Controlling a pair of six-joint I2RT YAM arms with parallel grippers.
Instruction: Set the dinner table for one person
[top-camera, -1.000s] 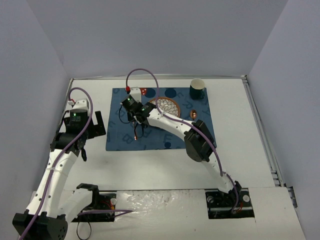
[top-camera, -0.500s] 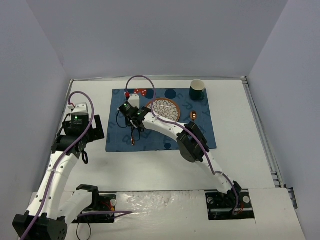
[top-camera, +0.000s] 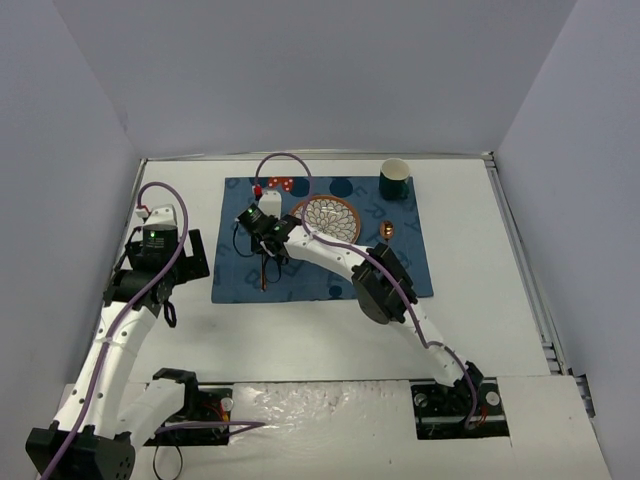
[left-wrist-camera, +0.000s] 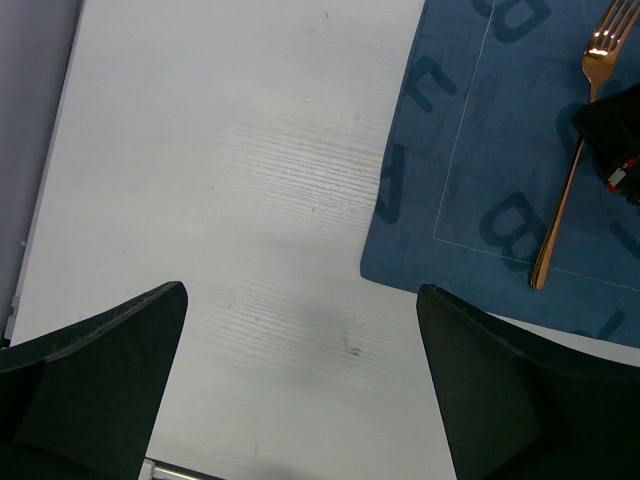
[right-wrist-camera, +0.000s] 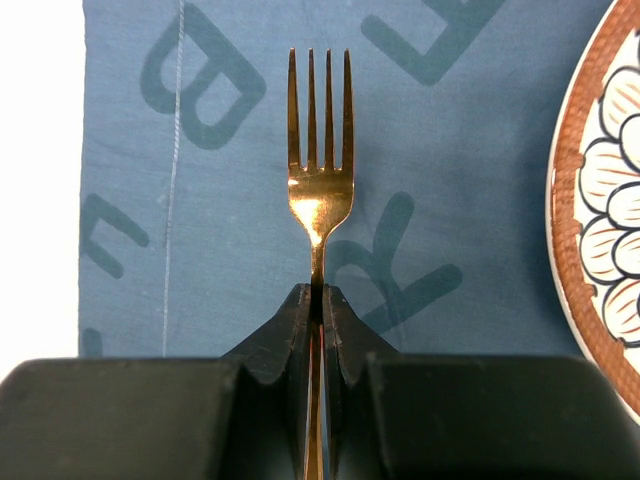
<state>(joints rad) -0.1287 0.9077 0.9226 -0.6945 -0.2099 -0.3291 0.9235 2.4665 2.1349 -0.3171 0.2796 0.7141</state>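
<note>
Two claws differ: left claw (left-wrist-camera: 302, 292) wide and empty over the white dinner table (left-wrist-camera: 220, 150), whose long side seems to run 9-to-3, while the right claw (right-wrist-camera: 315, 300), pinched on the fork (right-wrist-camera: 320, 190), has slid it to 9 o'clock of the plate (top-camera: 330, 217) on the placemat (top-camera: 235, 280), tines at 12, ready to release.

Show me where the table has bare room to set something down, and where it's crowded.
Free: the white tabletop right of the dark blue lettered cloth placemat, and the strip between placemat and arm bases. Crowded: the mat, with copper fork, patterned round plate and right arm.
</note>
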